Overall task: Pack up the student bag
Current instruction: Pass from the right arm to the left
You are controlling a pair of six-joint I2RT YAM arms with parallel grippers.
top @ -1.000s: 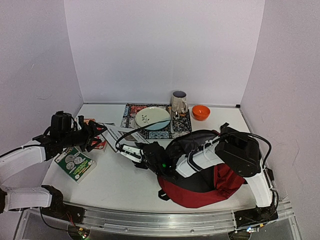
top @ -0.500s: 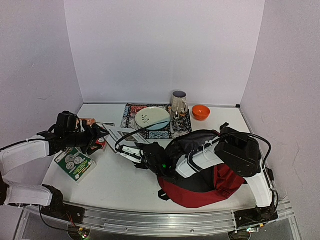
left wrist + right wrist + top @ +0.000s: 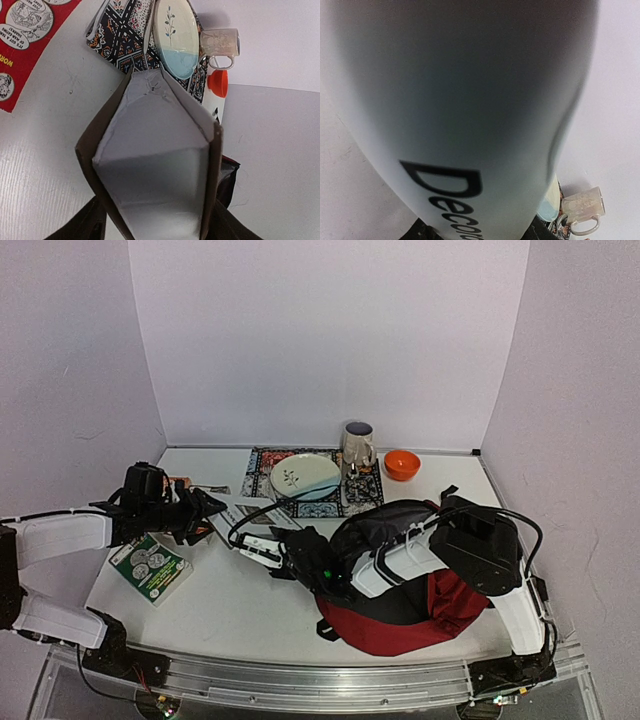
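**Overhead view.** The student bag [image 3: 385,632], dark red with a black top, lies at the lower right of the frame on the white table [image 3: 240,610], partly under the right arm.

The right gripper [image 3: 285,552], just left of the bag near frame centre, is clamped on a white carton [image 3: 240,508]. In the right wrist view the carton's lettered white side fills the frame between the fingers.

The left gripper [image 3: 203,508], at centre left, meets the carton's other end. The left wrist view shows the open, brown-edged mouth between the two fingers [image 3: 92,222]; whether they press on it cannot be told.

At upper centre, a patterned mat [image 3: 262,465] bears a plate [image 3: 305,476] and a mug [image 3: 357,445], with an orange bowl [image 3: 402,464] just right of it. A green booklet [image 3: 150,566] lies at lower left.
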